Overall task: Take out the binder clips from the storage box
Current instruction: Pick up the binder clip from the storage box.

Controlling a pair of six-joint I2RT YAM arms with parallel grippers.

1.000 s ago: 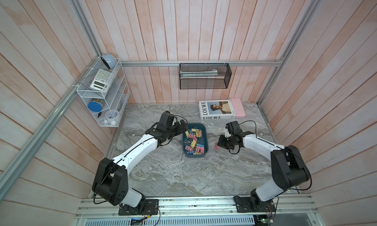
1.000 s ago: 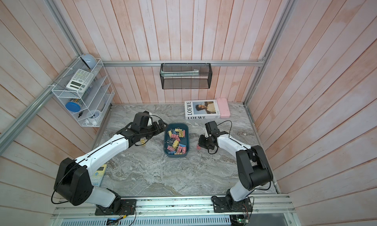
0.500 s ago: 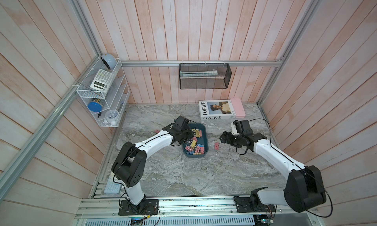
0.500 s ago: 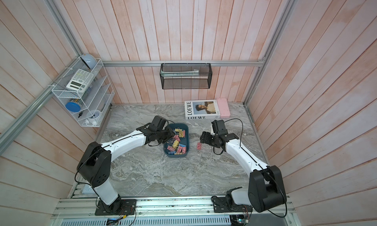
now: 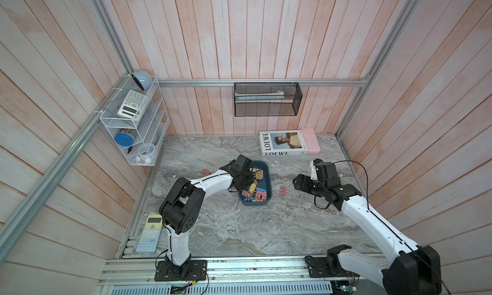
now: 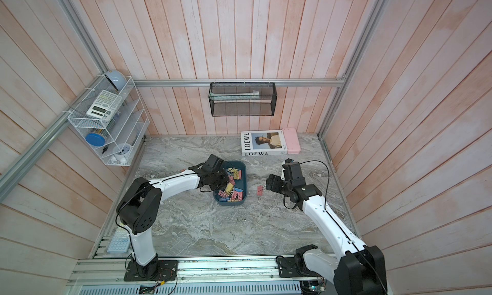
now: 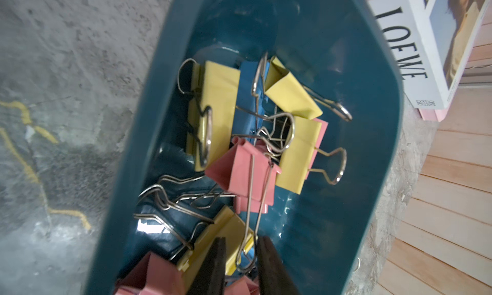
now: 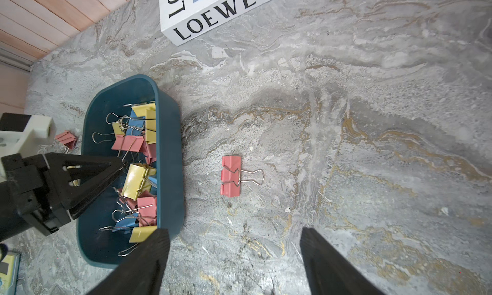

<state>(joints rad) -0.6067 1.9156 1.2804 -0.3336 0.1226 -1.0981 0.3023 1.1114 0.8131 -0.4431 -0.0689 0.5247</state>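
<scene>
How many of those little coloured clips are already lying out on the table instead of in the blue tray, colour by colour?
Pink binder clips: 2, this one on the right arm side of the storage box, the other on the left arm side.
Yellow: 1
Blue: 0
Total: 3

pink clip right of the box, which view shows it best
Right wrist view: the pink clip lies large and unobstructed on the marble. Both top views show only a small speck; the left wrist view misses it.
</scene>
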